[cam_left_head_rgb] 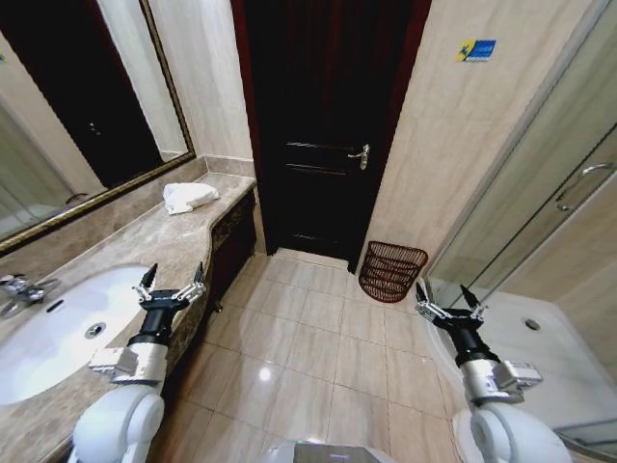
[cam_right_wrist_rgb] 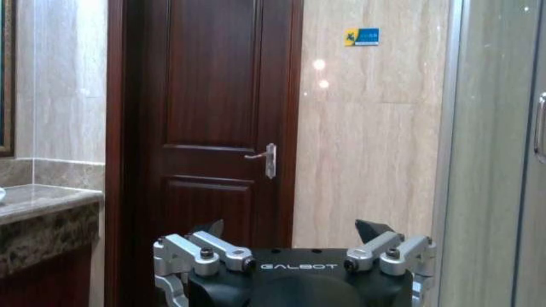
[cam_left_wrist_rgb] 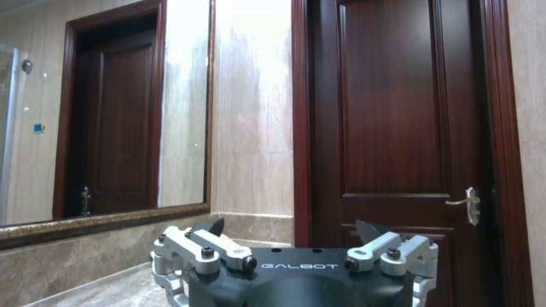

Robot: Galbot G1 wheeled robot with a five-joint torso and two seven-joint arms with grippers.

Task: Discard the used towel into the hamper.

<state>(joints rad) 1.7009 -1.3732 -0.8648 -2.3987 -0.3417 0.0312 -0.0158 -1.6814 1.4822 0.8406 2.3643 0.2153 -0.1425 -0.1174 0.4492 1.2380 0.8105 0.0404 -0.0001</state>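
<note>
- Left gripper [cam_left_head_rgb: 174,278]: fingers spread apart, nothing held; it is raised over the front edge of the vanity counter [cam_left_head_rgb: 183,241], beside the sink [cam_left_head_rgb: 58,328].
- Right gripper [cam_left_head_rgb: 445,295]: fingers likewise apart and empty, held over the floor on the shower side, near the glass enclosure [cam_left_head_rgb: 540,222].
- Towel [cam_left_head_rgb: 189,197]: white, loosely folded, seen lying at the far end of the counter, close under the mirror [cam_left_head_rgb: 77,116] and well apart from the left gripper.
- Hamper [cam_left_head_rgb: 391,271]: dark red-brown openwork basket, set on the tiled floor against the wall just right of the dark door [cam_left_head_rgb: 328,125]; its mouth appears tilted toward the robot.
- Step judged to be in hand: approach to the towel; no grasp has been made yet.
- To be done well, the reach should probably be closed by the base first, the towel then taken from above at a thick fold so no corner trails.
- The counter edge is to be cleared before the carry across to the hamper.
</note>
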